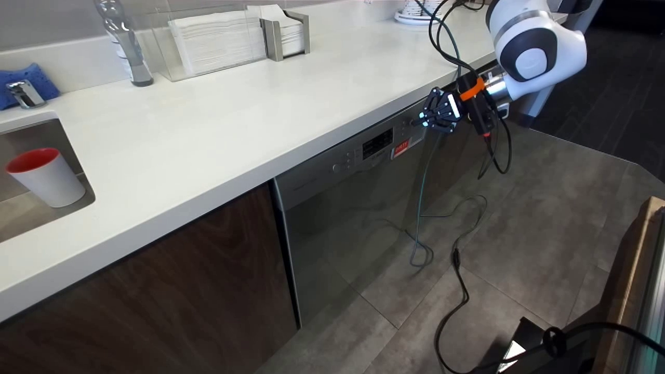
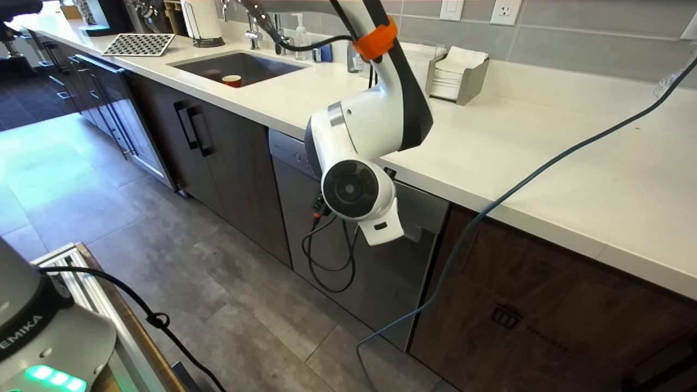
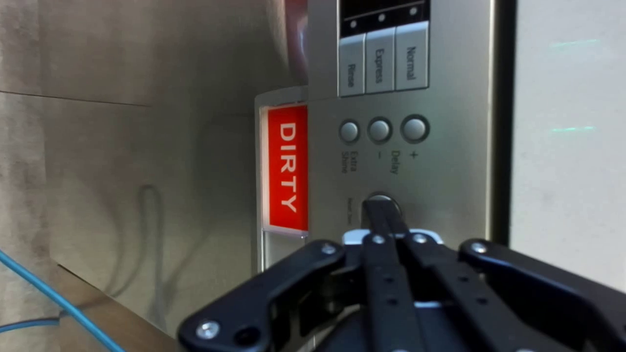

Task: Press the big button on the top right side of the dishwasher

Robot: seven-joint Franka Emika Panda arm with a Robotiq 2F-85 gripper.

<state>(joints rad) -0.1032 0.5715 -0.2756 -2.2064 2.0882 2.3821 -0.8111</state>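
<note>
dishwasher [image 1: 337, 239] is built in under the white desk [image 1: 223, 130]; tool [image 3: 383, 209] is pinched all the way closed, nothing in its grip; its end covers part of the big round button [image 3: 380, 196] in the wrist view, near the red DIRTY sign [image 3: 287, 166]; can't tell if it's actually touching tho

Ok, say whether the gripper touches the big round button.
Cannot tell: in the wrist view, the gripper overlaps the big button, hiding any contact or gap.

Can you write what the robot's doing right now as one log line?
gripper: closed, overlapping big button in wrist view | contact: cannot tell | dishwasher: door shut | red sign: reads DIRTY
</note>
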